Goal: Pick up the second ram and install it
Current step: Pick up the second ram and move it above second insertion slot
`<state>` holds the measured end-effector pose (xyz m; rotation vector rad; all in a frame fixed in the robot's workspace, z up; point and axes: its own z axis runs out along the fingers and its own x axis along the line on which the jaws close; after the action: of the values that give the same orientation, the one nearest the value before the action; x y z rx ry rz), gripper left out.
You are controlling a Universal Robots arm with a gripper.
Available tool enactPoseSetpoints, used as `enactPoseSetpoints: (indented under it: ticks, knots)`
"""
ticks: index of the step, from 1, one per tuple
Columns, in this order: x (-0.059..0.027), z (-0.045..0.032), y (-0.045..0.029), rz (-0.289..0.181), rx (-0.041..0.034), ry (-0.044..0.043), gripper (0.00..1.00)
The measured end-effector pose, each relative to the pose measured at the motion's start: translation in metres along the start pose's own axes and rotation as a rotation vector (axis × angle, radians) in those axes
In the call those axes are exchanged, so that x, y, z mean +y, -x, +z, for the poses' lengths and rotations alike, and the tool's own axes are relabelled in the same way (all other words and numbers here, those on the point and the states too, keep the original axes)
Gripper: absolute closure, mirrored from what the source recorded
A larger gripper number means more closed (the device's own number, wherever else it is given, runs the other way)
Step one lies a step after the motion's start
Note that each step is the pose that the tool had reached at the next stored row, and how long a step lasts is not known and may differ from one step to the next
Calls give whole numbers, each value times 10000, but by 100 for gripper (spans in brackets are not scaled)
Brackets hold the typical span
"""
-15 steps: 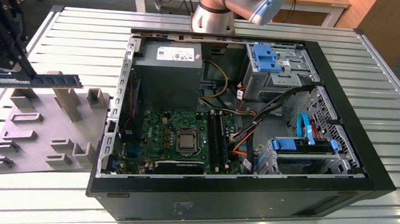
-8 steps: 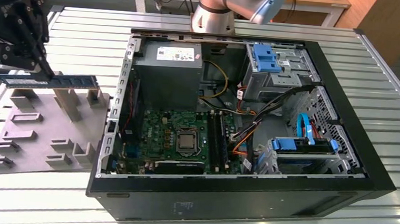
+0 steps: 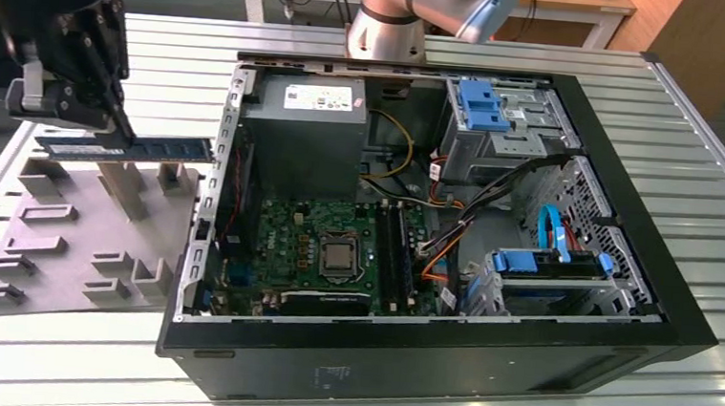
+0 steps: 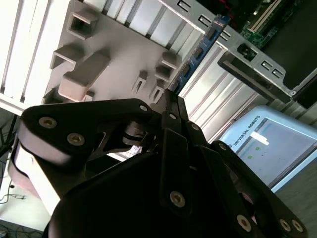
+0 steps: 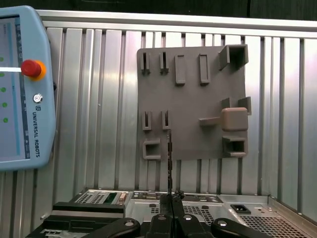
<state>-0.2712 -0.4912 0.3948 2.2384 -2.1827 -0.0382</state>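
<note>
Exterior view: the gripper hangs at the exterior view's left, outside the open computer case. Its fingers are closed narrow on the second ram. The stick is gripped near mid-length and lies level, long edge horizontal. One end reaches toward the case's side wall.

The ram sits well above the upright blocks of the grey holder plate. It does not touch them. The plate lies flat on the slatted metal table, just beside the case.

Inside the case, the green motherboard lies flat, with long black slots on its side toward the exterior view's right. The ram is well apart from these slots.

Second wrist view: the gripper pinches the ram, which runs out edge-on over the plate toward the case rim.

First wrist view: the ram appears as a thin dark line rising from the gripper, across the plate's edge. A teach pendant lies on the table, apart from the plate.
</note>
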Motion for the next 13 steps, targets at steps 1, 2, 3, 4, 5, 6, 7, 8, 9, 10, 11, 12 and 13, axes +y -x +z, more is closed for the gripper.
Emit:
enactPoseSetpoints:
  ticks: [1, 2, 3, 4, 5, 6, 7, 8, 9, 10, 11, 12, 13]
  knots:
    - [-37, -1, -1, 1, 0, 0, 89]
    - [-73, -2, -2, 1, -1, 1, 89]
    - [-108, -3, -3, 1, 0, 2, 89]
    - [-144, -4, -3, 2, 1, 3, 89]
    - [-180, -6, -4, 1, 0, 3, 89]
    - [-219, -6, -5, 0, 0, 3, 89]
    - [-258, -7, -6, 0, 0, 3, 89]
    - [-294, -8, -7, 1, -1, 4, 89]
    - [-331, -9, -8, 1, 0, 4, 89]
    - [-369, -10, -9, 1, 0, 5, 89]
    - [-408, -12, -10, 1, 0, 6, 89]
    - [-447, -13, -11, 0, 1, 6, 89]
    - [-488, -14, -12, 0, 0, 6, 89]
